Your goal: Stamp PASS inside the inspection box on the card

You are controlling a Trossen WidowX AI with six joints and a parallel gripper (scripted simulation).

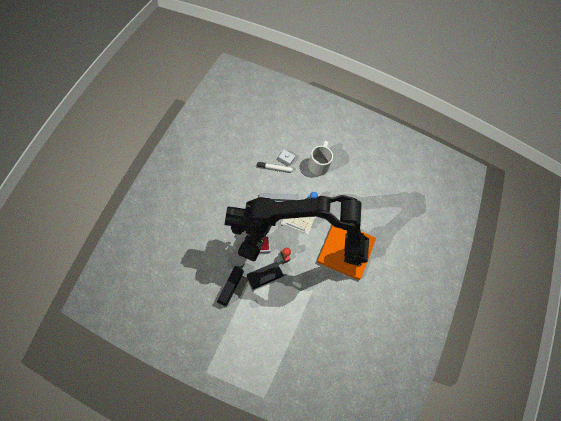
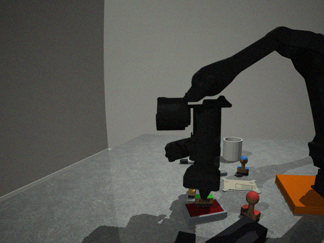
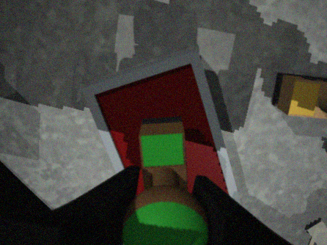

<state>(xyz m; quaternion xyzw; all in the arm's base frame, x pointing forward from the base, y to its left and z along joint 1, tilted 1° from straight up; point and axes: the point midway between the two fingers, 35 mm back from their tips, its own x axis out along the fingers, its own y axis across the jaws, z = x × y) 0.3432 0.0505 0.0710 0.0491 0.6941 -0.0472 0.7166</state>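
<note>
Black claw (image 2: 204,196) (image 3: 166,180) pinches green-topped wooden PASS stamp (image 2: 204,200) (image 3: 162,149); press straight down, level, onto red grey-rimmed ink pad (image 2: 190,209) (image 3: 147,103).

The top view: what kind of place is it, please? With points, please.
Probably an inspection or stamping bench in a plain room: a red ink pad (image 1: 265,244) (image 2: 191,210) (image 3: 147,105), a card with a printed box (image 1: 299,222) (image 2: 239,185) and rubber stamps, one marked PASS (image 2: 204,200) (image 3: 162,150).

Plain grey walls (image 1: 355,32) (image 2: 216,37) meet a brownish floor (image 1: 108,106)
</note>
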